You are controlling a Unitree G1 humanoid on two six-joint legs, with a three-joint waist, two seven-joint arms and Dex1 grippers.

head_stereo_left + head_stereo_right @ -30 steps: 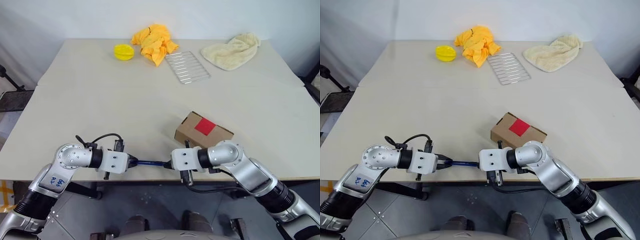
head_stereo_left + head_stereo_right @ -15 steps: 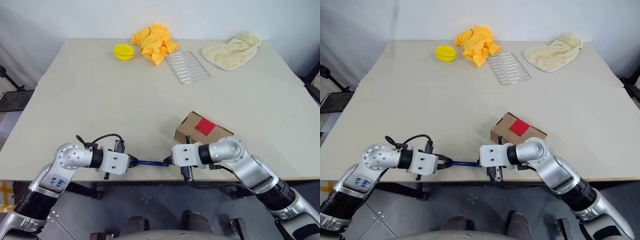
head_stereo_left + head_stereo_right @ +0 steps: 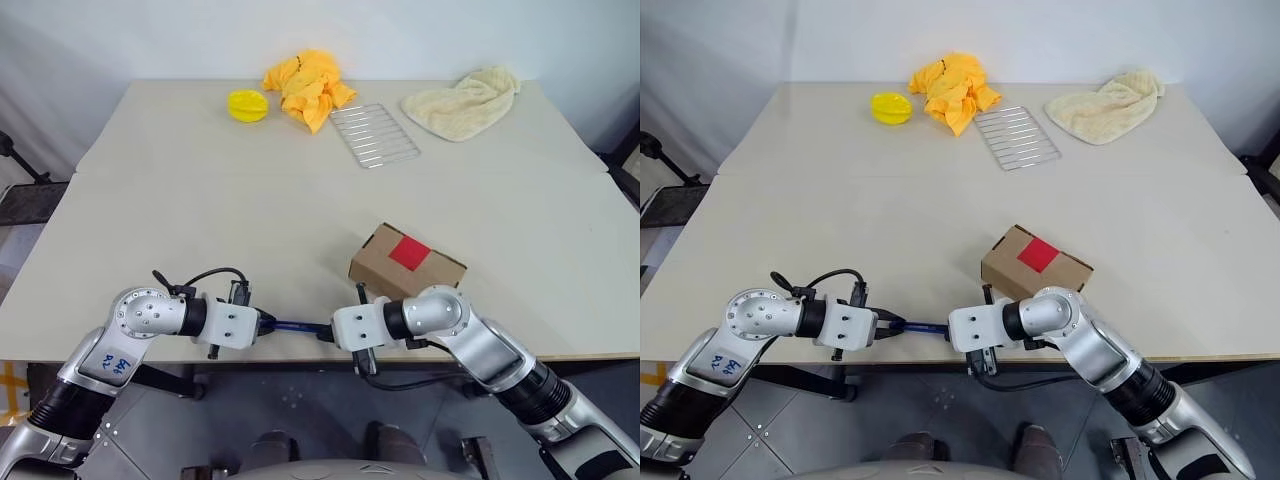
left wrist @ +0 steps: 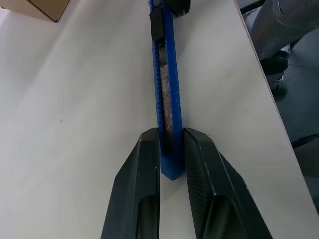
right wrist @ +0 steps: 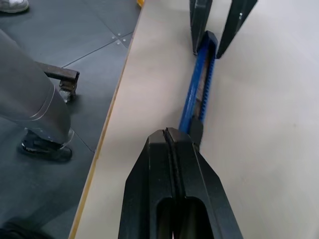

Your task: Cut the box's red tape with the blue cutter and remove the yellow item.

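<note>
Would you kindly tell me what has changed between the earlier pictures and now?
The right end effector, shut, slid leftward along the blue cutter toward the left end effector, which kept its grip on the cutter's end. The box and its red tape stayed as they were.

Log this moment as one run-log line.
left gripper: shut on blue cutter | right gripper: shut at slider | box: taped

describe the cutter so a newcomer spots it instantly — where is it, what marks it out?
On the beige table, go to the near edge in front of the robot. Between the left gripper and the right gripper lies the blue cutter, its end clamped in the left jaws. It is the only slim blue stick; the box behind is brown with red tape.
</note>
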